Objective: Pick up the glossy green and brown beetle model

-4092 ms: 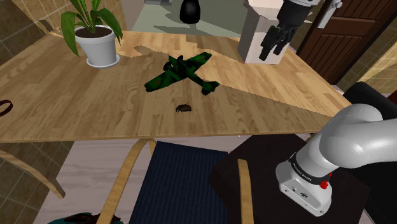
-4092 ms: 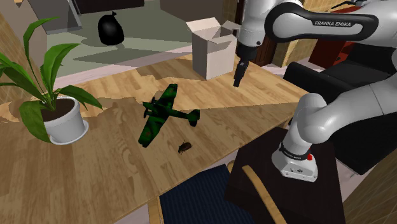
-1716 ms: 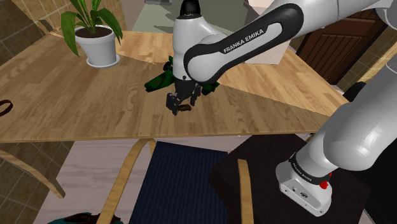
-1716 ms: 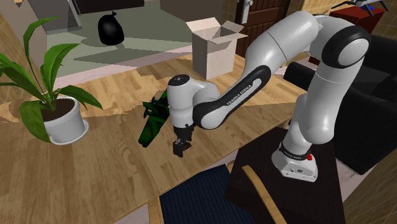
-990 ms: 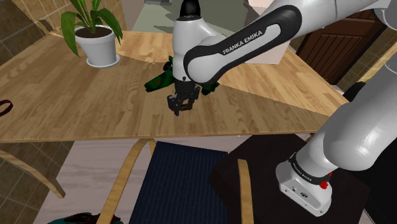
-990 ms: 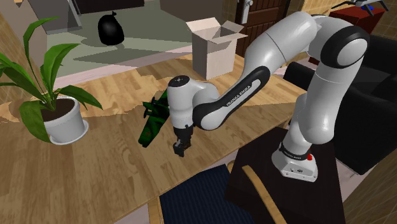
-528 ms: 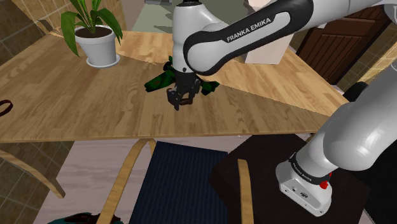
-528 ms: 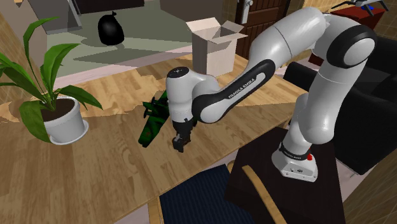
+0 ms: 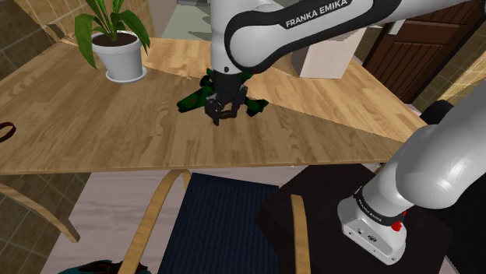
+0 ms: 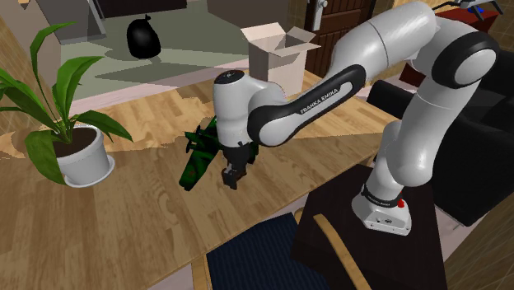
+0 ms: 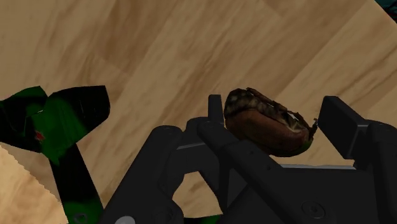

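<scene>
In the shoulder view, the claw [image 9: 220, 117] hung over the middle of the wooden surface [image 9: 93, 124], a little toward the edge facing the stand and just beside the green toy plane [image 9: 195, 97]. What sat between its tips was too small to tell there. White lettering on the arm [image 9: 311, 17] read FRANKA EMIKA.

In the second exterior view, the claw pointed down beside the toy plane, seemingly clear of the surface. The same FRANKA EMIKA lettering ran along the arm.

In the wrist view, the glossy brown beetle model [image 11: 266, 122] sat clasped between the two black fingers [image 11: 340, 124], which were narrowed to its width, with the boards well beneath it. By that, the grasp looked made and the lift was the step in hand. The next move called for a steady, straight rise with a firm squeeze, since the rounded shell could slip
</scene>
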You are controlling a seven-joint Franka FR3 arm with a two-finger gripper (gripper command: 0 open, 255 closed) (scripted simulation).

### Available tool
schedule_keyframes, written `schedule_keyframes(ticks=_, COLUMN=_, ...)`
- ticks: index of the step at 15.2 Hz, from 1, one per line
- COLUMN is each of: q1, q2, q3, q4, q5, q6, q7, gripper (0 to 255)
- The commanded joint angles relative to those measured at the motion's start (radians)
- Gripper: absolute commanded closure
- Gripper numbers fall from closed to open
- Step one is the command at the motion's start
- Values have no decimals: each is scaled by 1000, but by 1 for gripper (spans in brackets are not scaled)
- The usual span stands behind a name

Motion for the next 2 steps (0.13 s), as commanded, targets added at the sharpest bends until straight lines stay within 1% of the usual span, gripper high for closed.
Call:
schedule_keyframes(ticks=1, q1=0, q2=-8, q3=-1, q4=9, q5=3, q6=-17, q7=-1, gripper=255)
schedule_keyframes(ticks=2, q1=0, q2=-8, q3=-1, q4=9, q5=3, q6=-17, q7=-1, gripper=255)
